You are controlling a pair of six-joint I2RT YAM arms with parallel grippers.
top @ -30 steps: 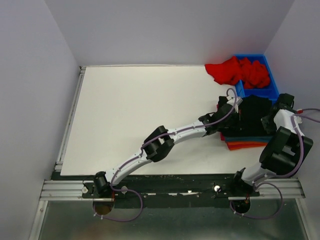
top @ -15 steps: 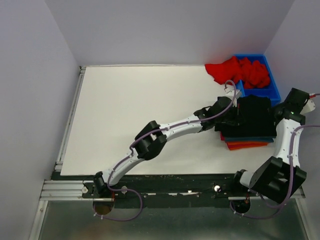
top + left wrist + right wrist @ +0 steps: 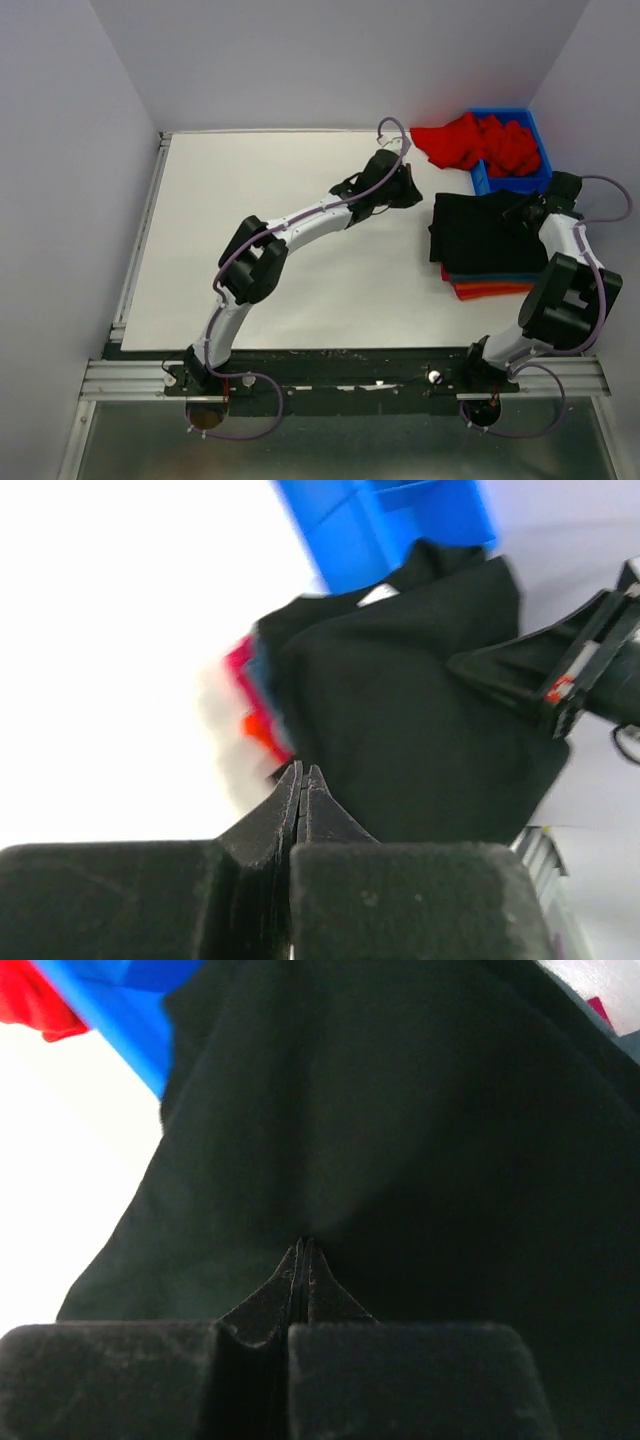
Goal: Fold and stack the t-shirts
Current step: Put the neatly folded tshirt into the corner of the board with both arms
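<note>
My left gripper point(image 3: 408, 187), closed and empty, hangs left of the black t-shirt point(image 3: 482, 236). My right gripper point(image 3: 528, 211), also closed, sits over its far-right corner, perhaps touching cloth.

The black t-shirt point(image 3: 480, 235) was soft, matt cloth, smooth apart from a few gentle folds. Beneath it, the orange t-shirt point(image 3: 490, 291) showed a dull fabric edge. The red t-shirt point(image 3: 465, 140) was crumpled, matt cloth. The blue bin point(image 3: 515, 183) was smooth plastic with a slight sheen. The surface point(image 3: 240, 207) looked white, flat and matt. The jaws of the left gripper point(image 3: 302, 772) and the right gripper point(image 3: 303, 1245) wore dull black, faintly grainy padding.
</note>
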